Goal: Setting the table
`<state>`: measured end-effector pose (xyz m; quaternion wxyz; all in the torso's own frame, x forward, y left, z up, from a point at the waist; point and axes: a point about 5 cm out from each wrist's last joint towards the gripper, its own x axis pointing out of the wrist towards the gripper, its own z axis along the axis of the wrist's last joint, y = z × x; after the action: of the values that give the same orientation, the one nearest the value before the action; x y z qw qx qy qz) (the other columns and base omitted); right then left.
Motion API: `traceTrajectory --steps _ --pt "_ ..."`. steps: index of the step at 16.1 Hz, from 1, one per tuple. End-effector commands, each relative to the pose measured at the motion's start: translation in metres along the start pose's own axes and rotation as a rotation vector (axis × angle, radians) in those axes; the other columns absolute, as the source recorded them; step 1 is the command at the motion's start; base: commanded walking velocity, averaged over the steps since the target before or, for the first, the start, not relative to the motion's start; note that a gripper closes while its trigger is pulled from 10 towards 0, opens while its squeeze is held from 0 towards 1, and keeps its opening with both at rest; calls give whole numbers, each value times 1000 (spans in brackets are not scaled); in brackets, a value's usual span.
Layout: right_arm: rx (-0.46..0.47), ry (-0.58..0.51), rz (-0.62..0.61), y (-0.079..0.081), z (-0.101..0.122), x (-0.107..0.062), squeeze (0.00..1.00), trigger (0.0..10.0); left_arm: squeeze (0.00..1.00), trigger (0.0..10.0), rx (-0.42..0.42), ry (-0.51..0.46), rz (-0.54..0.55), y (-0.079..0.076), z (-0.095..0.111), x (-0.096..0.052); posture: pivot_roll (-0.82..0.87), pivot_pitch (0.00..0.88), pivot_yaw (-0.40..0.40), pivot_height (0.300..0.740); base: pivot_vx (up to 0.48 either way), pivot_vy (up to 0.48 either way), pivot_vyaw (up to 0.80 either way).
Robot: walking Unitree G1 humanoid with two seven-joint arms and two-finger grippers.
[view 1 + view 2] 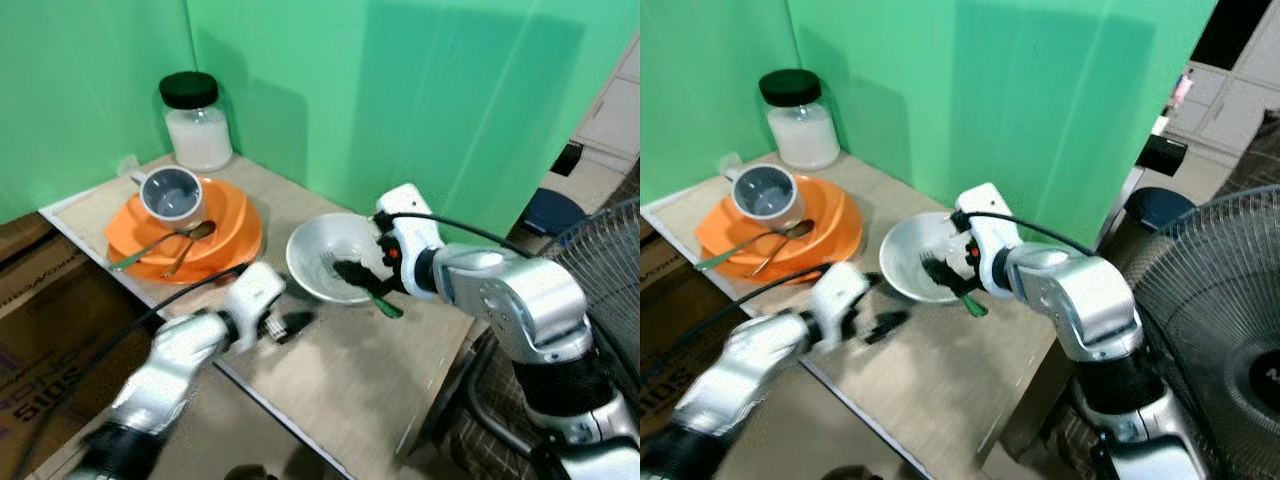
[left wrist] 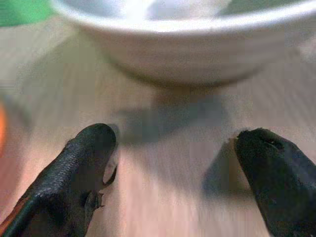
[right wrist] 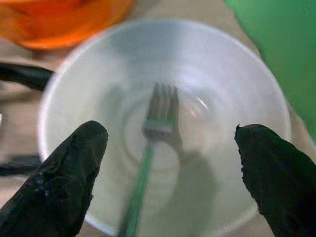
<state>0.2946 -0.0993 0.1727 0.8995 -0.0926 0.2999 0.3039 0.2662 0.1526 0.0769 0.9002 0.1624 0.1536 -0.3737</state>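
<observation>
Table half set: the right gripper (image 3: 170, 173) hovers, fingers wide, over the white bowl (image 1: 318, 250) holding a green-handled fork (image 3: 148, 163) — the left gripper (image 2: 177, 163), also spread and empty, moves beside it — mug (image 1: 172, 193) and spoons (image 1: 175, 243) remain stacked on the orange plate (image 1: 235, 235)

A pale wood-grain table (image 1: 340, 370) is standing against green walls; a white-filled jar (image 1: 198, 124) with a black lid is sitting at its far corner; an orange plate (image 1: 230, 225) is resting nearer the left edge; a white bowl (image 1: 322, 250) is sitting mid-table.
</observation>
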Motion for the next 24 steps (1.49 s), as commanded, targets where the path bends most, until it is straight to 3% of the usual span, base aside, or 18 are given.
traceTrajectory --steps 1,4,6,7,8,10,14,24 --pt "-22 33 0 1 2 0 0 10000 506 10000 8 6 5 2 4 -8 133 0 -38 740 0 0 0" --pt "-39 100 -9 1 -2 4 0 10000 475 10000 31 17 -8 0 11 -32 144 0 -48 740 0 0 0" --pt "-34 130 -18 0 -6 8 0 10000 467 10000 23 -24 -23 -2 27 -49 147 0 -49 740 0 0 0" --pt "-24 148 -16 0 -9 10 0 6588 467 10000 15 -52 -35 -3 36 -55 145 0 -49 740 0 0 0" --pt "-18 169 -17 -1 -14 11 0 3804 463 10000 17 -64 -42 -4 42 -60 146 0 -50 740 0 0 0" --pt "-9 204 -18 -2 -22 14 0 353 467 10000 19 -50 -35 -6 48 -67 147 0 -51 740 0 0 0" --pt "8 259 -33 -7 -37 18 0 0 463 10000 19 -33 -23 -8 54 -77 147 0 -51 740 0 0 0" --pt "-4 237 -25 -5 -34 22 0 0 471 10000 -10 -7 -52 -13 54 -87 157 0 -46 740 0 0 0"
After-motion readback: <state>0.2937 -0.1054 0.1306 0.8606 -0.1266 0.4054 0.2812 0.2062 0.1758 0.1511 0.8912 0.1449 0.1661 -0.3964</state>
